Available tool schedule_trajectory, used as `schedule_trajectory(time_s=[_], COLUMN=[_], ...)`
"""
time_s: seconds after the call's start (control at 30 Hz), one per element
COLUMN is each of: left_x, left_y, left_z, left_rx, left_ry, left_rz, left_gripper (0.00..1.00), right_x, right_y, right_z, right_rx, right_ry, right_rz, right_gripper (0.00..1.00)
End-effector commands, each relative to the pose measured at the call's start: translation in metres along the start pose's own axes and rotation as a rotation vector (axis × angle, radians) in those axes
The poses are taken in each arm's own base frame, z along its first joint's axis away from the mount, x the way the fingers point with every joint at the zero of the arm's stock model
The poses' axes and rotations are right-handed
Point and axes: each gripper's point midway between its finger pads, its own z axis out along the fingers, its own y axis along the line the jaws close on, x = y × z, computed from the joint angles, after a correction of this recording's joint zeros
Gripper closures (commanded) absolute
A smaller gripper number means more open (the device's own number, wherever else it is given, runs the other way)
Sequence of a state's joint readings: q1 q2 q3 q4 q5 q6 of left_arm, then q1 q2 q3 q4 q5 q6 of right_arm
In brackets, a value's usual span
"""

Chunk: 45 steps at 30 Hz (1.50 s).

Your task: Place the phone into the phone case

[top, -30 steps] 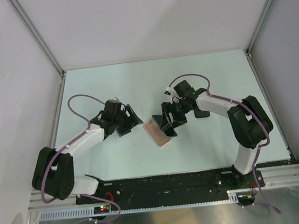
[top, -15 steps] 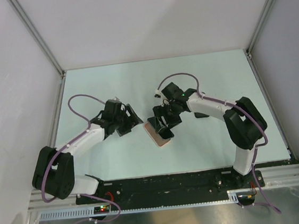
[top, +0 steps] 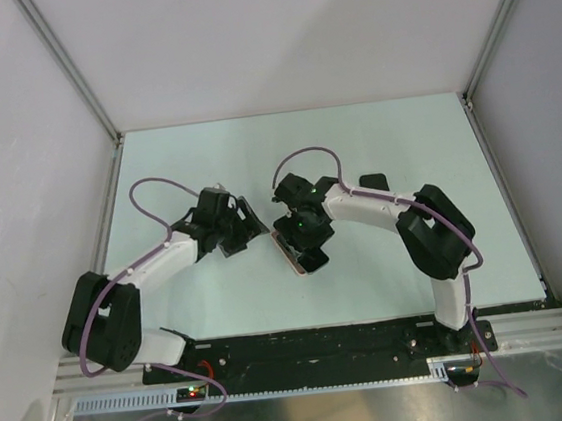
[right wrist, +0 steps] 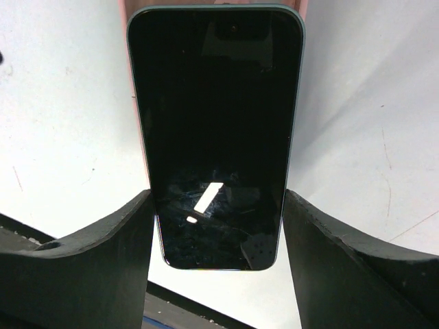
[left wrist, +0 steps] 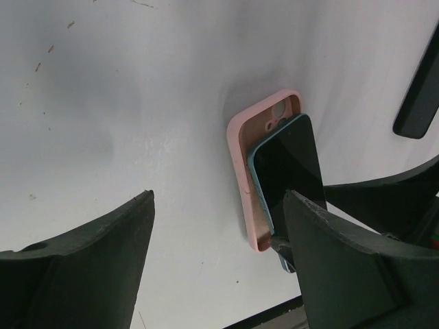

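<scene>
The right claw [right wrist: 217, 197] is clamped on the phone [right wrist: 216, 123], with one finger pressed to each long edge near its lower end. The dark screen faces up toward the wrist camera. The phone has a teal rim and lies over the phone case [left wrist: 241, 161], which sits on the pale worktop [left wrist: 103, 103] between the two arms.

In the left wrist view, the phone's far end stops short of the end of the case that has the camera cut-out. The phone sits askew, though: a strip of the case's pink inner floor shows along one long side, and the opposite wall is hidden under the phone. I cannot tell whether the gripped end is lifted off the case or resting in it.

The left claw [left wrist: 218, 205] has its fingers spread wide with nothing between them, near the case's long side but apart from it. A black slab [top: 371, 181] lies on the worktop just beside the right arm's forearm, on its far side.
</scene>
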<state>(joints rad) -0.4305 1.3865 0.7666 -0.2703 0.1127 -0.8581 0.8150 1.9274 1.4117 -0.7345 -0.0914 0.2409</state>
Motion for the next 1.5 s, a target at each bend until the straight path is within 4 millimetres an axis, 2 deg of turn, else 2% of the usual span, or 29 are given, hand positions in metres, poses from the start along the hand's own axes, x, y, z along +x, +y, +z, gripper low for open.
schedule_trajectory(time_s=[0.0,0.17,0.4,0.63,0.97,1.17,1.23,1.3,1.47], left_x=[-0.009,-0.009,-0.008,-0.009,-0.009,-0.009,-0.009,-0.01,-0.009], left_y=[-0.011,-0.01,-0.009,-0.01,-0.012,-0.013,-0.013,-0.013,-0.012], left_z=[0.0,0.001,0.002,0.003,0.003,0.004,0.004,0.004,0.006], left_rx=[0.033,0.029,0.026,0.027,0.031,0.032,0.032,0.032,0.028], left_ry=[-0.019,-0.017,-0.013,-0.012,-0.011,-0.004,-0.005,-0.006,0.0], left_rz=[-0.007,-0.007,-0.008,-0.009,-0.011,-0.017,-0.016,-0.017,-0.019], left_gripper=[0.2,0.2,0.2,0.2,0.2,0.21,0.21,0.21,0.21], right_x=[-0.015,-0.016,-0.017,-0.02,-0.012,-0.012,-0.011,-0.012,-0.019], right_y=[-0.008,-0.008,0.003,0.01,0.016,0.019,0.02,0.021,0.026], right_z=[-0.005,-0.001,0.0,-0.006,0.001,0.004,0.004,0.002,-0.004], right_rx=[0.093,0.131,0.133,0.128,0.114,0.107,0.105,0.102,0.08], right_ry=[-0.029,-0.018,-0.003,-0.013,0.028,0.035,0.035,0.029,-0.008], right_rz=[-0.035,-0.051,-0.053,-0.039,-0.019,-0.003,0.0,0.001,0.001], right_gripper=[0.81,0.81,0.8,0.79,0.79,0.75,0.72,0.64,0.35])
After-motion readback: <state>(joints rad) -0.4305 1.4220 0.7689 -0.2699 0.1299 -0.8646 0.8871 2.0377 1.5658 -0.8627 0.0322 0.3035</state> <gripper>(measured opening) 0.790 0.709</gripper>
